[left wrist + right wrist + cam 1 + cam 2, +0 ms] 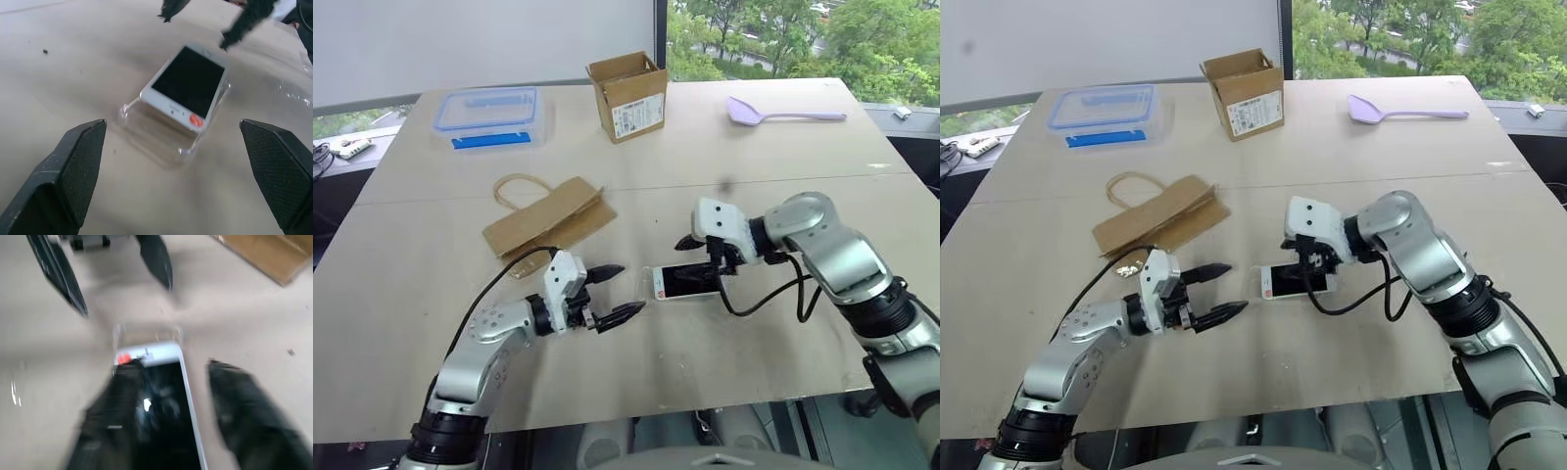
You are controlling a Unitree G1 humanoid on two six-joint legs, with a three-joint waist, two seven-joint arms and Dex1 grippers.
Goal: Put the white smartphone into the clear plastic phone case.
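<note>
1. The small white smartphone with the black screen (188,83) lies flat on the pale wooden table (783,176), partly in the thin clear plastic phone case (161,137). In the left wrist view the case's open end sticks out past the phone's near short edge, so the phone looks only part-seated.

2. The right gripper (703,253) hangs over the phone's far end, its black fingers straddling the screen. Motion blur softens their outline, but they merely hover and do not clamp the phone.

3. The left gripper (615,292) waits just beside the case's free end, jaws spread wide and holding nothing.

4. Risk: a push on the phone from the right side could slide phone and case together toward the left gripper rather than seating them, since nothing braces the light, slippery shell.

5. Risk: if the phone tilts, its corner may ride over the case lip and pop out.

6. Risk: the left fingers, closing on the thin shell, could squeeze its walls inward and block the phone.

7. The brown paper bag (548,223), beyond the phone, looks safely clear.
</note>
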